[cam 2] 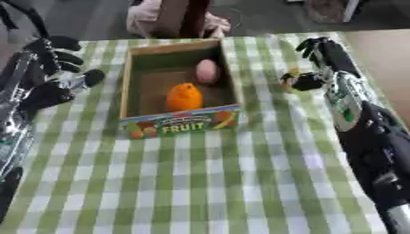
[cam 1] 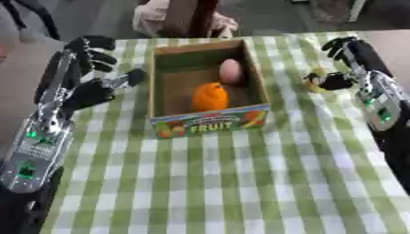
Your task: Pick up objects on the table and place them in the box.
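The box (cam 1: 207,122), labelled FRUIT on its near wall, stands at the far middle of the green-checked table (cam 1: 224,183) and already holds an orange fruit (cam 1: 211,97) near its front and a pink egg-shaped item (cam 1: 230,71) toward its back right corner. One small yellow object (cam 2: 293,75) lies outside the box, just to the box's right and near the cloth's right side. The right hand (cam 2: 314,64) is at this object: its thumb sits against or over the object's near side while the fingers curl above it (whether the grasp is closed on the object cannot be told). The object's shape and long axis cannot be made out. The left hand (cam 1: 89,68) hovers by the box's left wall, fingers relaxed and spread, holding nothing. Judgement: the right hand is plainly the nearer and is the one to carry; the box lies to that hand's left, so the coming move is a lift followed by a short leftward travel over the box's right wall. Open room remains in the box's left half. The table beyond the cloth leaves ample margin should the object slip.
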### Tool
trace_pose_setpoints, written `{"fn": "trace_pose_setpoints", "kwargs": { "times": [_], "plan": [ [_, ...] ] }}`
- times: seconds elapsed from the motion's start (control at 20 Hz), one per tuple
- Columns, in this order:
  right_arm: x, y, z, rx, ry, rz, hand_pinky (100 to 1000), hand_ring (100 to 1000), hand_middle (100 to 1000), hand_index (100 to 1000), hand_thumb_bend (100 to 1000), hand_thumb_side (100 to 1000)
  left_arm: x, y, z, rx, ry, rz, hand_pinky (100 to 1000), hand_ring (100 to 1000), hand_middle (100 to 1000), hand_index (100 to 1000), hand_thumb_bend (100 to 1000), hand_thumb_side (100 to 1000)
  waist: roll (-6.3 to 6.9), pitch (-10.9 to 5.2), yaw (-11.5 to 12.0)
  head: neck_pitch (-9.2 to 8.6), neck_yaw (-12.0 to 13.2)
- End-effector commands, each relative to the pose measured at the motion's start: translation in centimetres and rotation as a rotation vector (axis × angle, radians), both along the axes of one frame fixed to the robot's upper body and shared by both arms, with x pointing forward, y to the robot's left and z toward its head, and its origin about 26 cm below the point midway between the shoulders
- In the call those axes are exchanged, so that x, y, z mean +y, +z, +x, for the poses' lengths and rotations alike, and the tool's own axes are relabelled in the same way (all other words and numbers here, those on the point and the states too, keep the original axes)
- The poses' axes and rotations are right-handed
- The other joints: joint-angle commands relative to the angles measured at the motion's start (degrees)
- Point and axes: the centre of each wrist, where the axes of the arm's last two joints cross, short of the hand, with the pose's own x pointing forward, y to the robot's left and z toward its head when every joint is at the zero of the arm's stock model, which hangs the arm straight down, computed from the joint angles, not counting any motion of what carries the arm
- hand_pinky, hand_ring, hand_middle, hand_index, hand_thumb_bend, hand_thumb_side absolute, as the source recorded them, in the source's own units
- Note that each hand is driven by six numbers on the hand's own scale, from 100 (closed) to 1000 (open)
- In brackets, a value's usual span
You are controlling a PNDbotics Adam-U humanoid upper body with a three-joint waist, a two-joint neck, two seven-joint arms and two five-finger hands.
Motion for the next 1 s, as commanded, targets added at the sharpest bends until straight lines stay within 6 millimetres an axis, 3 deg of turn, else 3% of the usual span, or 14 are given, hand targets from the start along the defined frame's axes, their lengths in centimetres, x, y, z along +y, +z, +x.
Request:
{"fn": "trace_pose_setpoints", "kwargs": {
  "times": [0.05,0.65,0.85,1.0],
  "plan": [
    [-1.2,1.3,0.1,-0.019,-0.028,-0.010,654,659,596,745,452,155,0.7,1.0,0.0,-0.030,0.015,0.014,635,626,655,723,849,339,-0.01,-1.15,-0.08,0.10,0.17],
    [-0.9,-0.3,0.1,0.075,0.005,-0.034,657,663,598,695,442,130,0.7,1.1,0.0,-0.031,0.013,0.013,635,627,655,723,848,339,0.12,-1.14,-0.14,0.14,0.22],
    [-0.8,-0.3,0.1,0.101,0.019,-0.045,658,663,596,632,408,100,0.7,1.1,0.0,-0.031,0.013,0.012,635,627,655,723,847,339,0.13,-1.12,-0.14,0.16,0.26],
    [-0.8,-0.3,0.1,0.112,0.022,-0.050,658,661,590,535,367,100,0.7,1.1,0.0,-0.031,0.013,0.012,635,627,655,723,847,340,0.11,-1.11,-0.14,0.17,0.27]
  ]
}}
